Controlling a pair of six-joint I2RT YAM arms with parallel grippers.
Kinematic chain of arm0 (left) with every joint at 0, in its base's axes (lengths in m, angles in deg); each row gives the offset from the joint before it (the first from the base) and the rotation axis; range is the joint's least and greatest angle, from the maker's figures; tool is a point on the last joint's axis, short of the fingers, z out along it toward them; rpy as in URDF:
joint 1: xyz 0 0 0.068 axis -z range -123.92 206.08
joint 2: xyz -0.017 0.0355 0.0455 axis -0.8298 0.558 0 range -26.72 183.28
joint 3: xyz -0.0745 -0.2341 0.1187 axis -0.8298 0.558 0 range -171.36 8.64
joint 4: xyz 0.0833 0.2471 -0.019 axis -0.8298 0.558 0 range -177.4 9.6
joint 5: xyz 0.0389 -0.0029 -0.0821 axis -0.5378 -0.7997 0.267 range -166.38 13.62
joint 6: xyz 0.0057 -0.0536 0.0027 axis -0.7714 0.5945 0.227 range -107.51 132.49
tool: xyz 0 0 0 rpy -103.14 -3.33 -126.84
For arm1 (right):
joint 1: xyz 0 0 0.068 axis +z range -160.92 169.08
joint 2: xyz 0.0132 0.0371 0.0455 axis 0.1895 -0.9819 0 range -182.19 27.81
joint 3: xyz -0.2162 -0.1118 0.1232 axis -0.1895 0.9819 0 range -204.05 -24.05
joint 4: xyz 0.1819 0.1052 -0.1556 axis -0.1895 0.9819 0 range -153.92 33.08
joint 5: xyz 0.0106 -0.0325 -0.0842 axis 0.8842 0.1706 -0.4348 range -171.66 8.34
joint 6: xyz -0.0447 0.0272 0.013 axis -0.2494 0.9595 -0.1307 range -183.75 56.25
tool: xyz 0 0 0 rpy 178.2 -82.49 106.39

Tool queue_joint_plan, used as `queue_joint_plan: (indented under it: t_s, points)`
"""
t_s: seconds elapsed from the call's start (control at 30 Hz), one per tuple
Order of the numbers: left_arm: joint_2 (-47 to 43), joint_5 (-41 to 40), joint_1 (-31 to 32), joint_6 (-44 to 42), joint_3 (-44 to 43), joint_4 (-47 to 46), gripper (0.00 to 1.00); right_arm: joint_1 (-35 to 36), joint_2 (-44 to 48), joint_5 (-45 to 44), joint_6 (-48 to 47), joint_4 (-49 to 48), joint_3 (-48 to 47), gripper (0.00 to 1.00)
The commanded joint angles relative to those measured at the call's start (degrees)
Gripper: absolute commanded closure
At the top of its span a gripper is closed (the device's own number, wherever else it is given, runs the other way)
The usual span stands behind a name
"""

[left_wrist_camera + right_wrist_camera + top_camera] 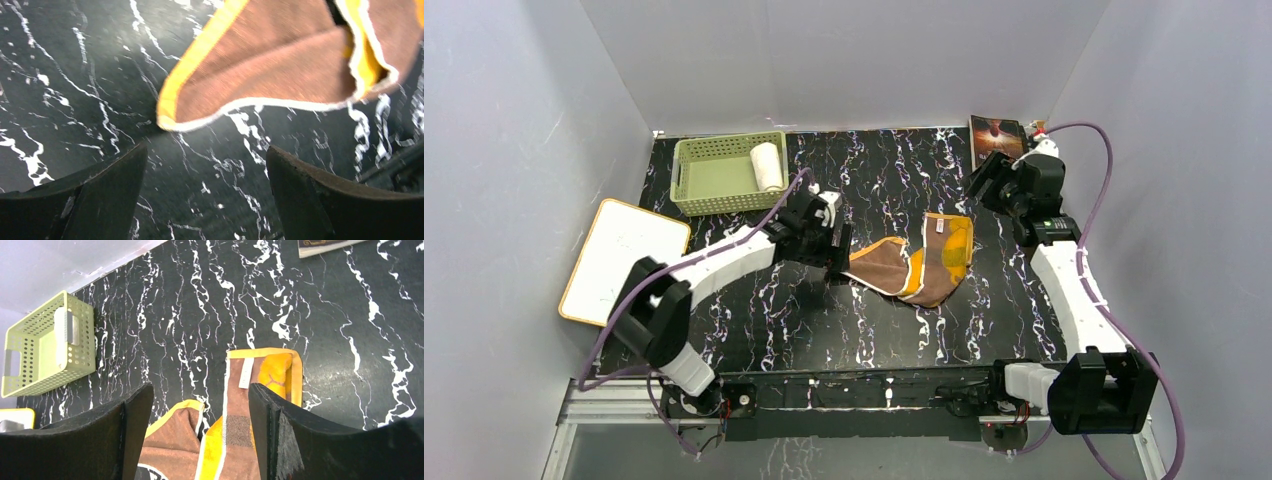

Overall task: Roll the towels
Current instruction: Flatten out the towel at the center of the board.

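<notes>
The brown towel point(914, 265) with orange-yellow print lies crumpled and partly folded at the middle of the black marbled table. In the left wrist view its near corner point(280, 65) lies just ahead of my fingers. In the right wrist view it point(250, 435) lies below, between the fingers. The white towel point(767, 165) sits rolled inside the green basket point(699, 185). My left gripper point(836, 262) is open and empty, low at the brown towel's left end, and shows in its own view point(205, 170). My right gripper point(984, 185) is open and empty, raised to the right of the towel, and shows in its own view point(200, 410).
The green basket point(30, 365) stands at the back left. A white board with a tan edge point(624, 260) lies at the left edge. A dark-covered book point(996, 135) lies at the back right, also in the right wrist view point(325, 245). Grey walls enclose the table.
</notes>
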State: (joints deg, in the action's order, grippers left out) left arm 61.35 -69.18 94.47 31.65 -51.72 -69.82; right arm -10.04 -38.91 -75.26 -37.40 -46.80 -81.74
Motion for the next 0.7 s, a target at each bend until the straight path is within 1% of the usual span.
queue_joint_plan:
  t_s: [0.0,0.17,0.33,0.43,0.47,0.53,0.57,0.6,0.63,0.67]
  points:
    - [6.1,-7.9,-0.5,4.9,-5.5,2.2,0.13,-3.1,0.7,3.2,2.2,-2.3,2.0,0.32]
    - [10.1,-8.1,-0.9,9.1,-7.1,2.7,0.11,-3.6,0.5,2.7,1.8,-3.3,3.5,0.32]
    - [13.2,-5.5,-1.5,11.9,-7.7,2.8,0.11,-3.7,0.4,1.5,1.0,-3.7,4.3,0.32]
    - [14.8,-3.6,-1.5,12.6,-7.7,2.6,0.15,-3.9,-0.1,0.6,0.8,-3.8,4.7,0.32]
    - [15.3,-3.1,-1.5,12.7,-7.6,2.4,0.19,-3.9,-0.5,0.4,0.9,-3.8,4.8,0.32]
    - [16.2,-1.6,-1.5,12.9,-6.8,1.7,0.31,-3.9,-1.8,0.0,1.0,-4.0,5.2,0.32]
    - [16.6,-0.8,-1.5,12.9,-6.4,1.0,0.41,-3.9,-2.7,-0.2,1.1,-4.1,5.2,0.32]
    - [16.7,0.0,-1.5,12.9,-6.0,0.4,0.57,-4.0,-3.8,-0.3,1.2,-4.2,5.3,0.32]
    - [16.8,0.4,-1.5,13.2,-5.7,-0.1,0.86,-4.0,-4.9,-0.4,1.3,-4.4,5.2,0.32]
    - [16.5,0.5,-1.6,13.5,-5.3,-0.7,1.0,-4.0,-6.0,-0.5,1.4,-4.9,5.3,0.32]
